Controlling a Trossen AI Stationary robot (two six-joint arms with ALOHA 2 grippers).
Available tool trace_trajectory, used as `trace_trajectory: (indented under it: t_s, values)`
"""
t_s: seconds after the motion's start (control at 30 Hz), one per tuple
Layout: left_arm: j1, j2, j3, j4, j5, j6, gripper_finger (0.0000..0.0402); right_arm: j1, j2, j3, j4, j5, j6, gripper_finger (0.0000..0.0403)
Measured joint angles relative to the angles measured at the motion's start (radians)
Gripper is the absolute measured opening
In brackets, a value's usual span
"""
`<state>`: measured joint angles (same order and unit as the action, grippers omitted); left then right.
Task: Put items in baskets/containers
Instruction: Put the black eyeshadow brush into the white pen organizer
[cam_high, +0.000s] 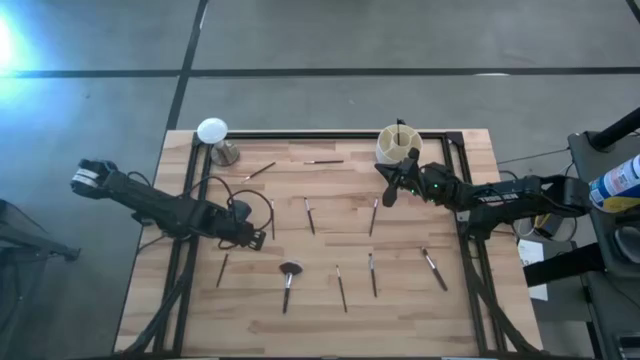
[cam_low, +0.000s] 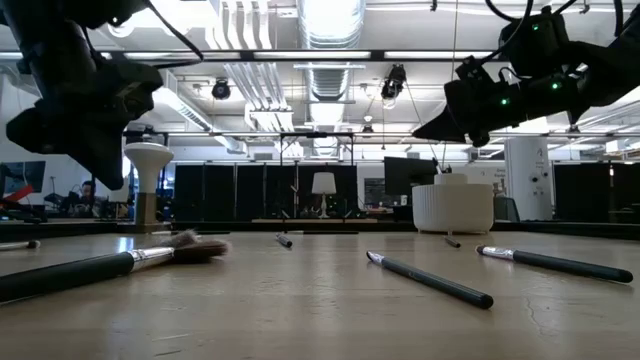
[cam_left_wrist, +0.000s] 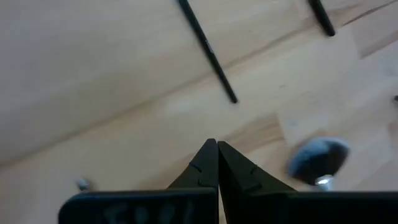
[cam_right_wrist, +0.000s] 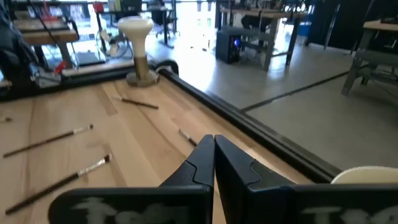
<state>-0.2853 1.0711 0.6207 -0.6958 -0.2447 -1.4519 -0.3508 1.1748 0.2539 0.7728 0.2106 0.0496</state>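
High view gave us the whole wooden surface (cam_high: 330, 300): the left end effector (cam_high: 250, 236) hung over its left-centre part with its fingers pressed together, empty, and the right end effector (cam_high: 392, 190) hung just beside the cream-white cup (cam_high: 397, 147) at the far right corner, fingers likewise together and holding nothing. One dark handle stood up out of the cup (we could not tell which compartment it sat in). The makeup brushes (cam_high: 310, 215) lay scattered flat across the boards, well apart from each other; the fluffy-headed brush (cam_high: 289, 281) lay near the front, between the two arms. A white disc on a metallic stand (cam_high: 214, 138) stood at the far left corner.

From the low view, both end effectors were clear of the boards, above the brushes. In the left wrist view, we saw the closed tips over bare wood, with a thin dark handle (cam_left_wrist: 207, 48) lying beyond them. The right wrist view showed closed tips with the cup's rim (cam_right_wrist: 367, 175) to one side.
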Motion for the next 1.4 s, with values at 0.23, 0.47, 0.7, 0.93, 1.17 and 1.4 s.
trace_trajectory:
  t_s: [0.23, 0.47, 0.7, 0.93, 1.17, 1.4]
  values:
    - [0.066, 0.077, -0.001, 0.114, -0.085, -0.068, 0.0062, 0.0, 0.084, 0.0, 0.076, -0.001, -0.005, 0.0008]
    - [0.2, 0.195, -0.001, 0.189, -0.233, -0.022, 0.0132, -0.001, 0.147, 0.0, 0.144, -0.001, -0.03, 0.0008]
    - [0.307, 0.267, -0.001, 0.335, -0.254, 0.102, 0.0149, -0.001, 0.179, 0.0, 0.2, -0.001, -0.058, 0.0008]
    - [0.387, 0.343, -0.001, 0.357, -0.242, 0.123, 0.0149, -0.001, 0.182, 0.0, 0.208, -0.001, -0.073, 0.0008]
    - [0.411, 0.394, -0.003, 0.424, -0.236, 0.15, 0.0149, -0.001, 0.182, 0.0, 0.211, -0.001, -0.079, 0.0008]
    - [0.416, 0.452, -0.002, 0.435, -0.221, 0.142, 0.0127, -0.001, 0.182, 0.0, 0.211, -0.001, -0.08, 0.0008]
